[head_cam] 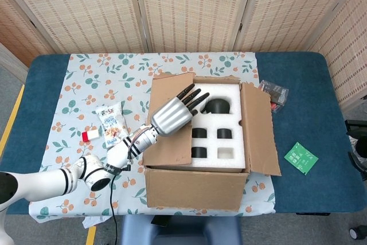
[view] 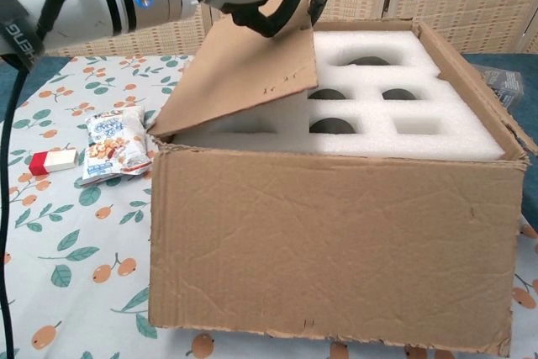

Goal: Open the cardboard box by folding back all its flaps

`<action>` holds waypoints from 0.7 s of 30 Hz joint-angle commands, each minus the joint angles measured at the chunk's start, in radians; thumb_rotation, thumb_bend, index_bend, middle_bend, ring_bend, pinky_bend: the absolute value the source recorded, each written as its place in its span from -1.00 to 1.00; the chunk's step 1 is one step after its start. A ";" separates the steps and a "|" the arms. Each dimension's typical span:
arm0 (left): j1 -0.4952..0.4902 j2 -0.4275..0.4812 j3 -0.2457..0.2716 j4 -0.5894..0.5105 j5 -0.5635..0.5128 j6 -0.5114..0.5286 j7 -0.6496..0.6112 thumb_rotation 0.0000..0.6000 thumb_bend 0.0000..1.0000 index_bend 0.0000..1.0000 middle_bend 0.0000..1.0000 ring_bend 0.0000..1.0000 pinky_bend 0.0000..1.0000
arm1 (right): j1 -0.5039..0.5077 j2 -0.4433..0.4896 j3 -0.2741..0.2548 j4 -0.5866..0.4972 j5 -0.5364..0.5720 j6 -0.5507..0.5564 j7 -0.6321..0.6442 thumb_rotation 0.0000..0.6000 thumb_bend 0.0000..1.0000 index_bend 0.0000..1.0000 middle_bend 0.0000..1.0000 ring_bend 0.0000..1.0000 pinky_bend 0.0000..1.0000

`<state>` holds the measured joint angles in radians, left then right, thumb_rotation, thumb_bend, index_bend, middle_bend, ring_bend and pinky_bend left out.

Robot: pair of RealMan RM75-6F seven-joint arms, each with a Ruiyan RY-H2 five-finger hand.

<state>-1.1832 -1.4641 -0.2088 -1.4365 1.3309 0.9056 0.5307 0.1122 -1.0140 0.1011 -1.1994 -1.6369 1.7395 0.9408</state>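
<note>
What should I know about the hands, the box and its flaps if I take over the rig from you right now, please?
Left hand: fingers hooked over the free edge of the left flap, holding it raised at a slant above the foam insert.
Right hand: not in view.
Cardboard box: on the table, near its front edge.
Done: right flap folded outward; front and rear flaps appear already back.
Left: swing the left flap fully outward, then let go.
</note>
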 commanded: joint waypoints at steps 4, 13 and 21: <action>0.030 0.036 -0.021 -0.073 -0.062 0.054 0.123 1.00 1.00 0.03 -1.00 -1.00 -1.00 | -0.001 0.001 -0.003 -0.001 -0.006 0.007 0.001 0.09 -0.15 -0.24 -1.00 -1.00 -1.00; 0.070 0.098 -0.038 -0.140 -0.094 0.122 0.190 1.00 1.00 -0.22 -1.00 -1.00 -1.00 | 0.000 0.001 -0.006 -0.005 -0.007 0.006 -0.007 0.09 -0.15 -0.24 -1.00 -1.00 -1.00; 0.120 0.151 -0.031 -0.171 -0.154 0.166 0.252 1.00 1.00 -0.34 -1.00 -1.00 -1.00 | 0.003 -0.001 -0.007 -0.015 -0.009 0.004 -0.024 0.09 -0.15 -0.24 -1.00 -1.00 -1.00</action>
<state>-1.0721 -1.3219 -0.2446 -1.6050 1.1839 1.0634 0.7704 0.1148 -1.0148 0.0944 -1.2130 -1.6448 1.7433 0.9178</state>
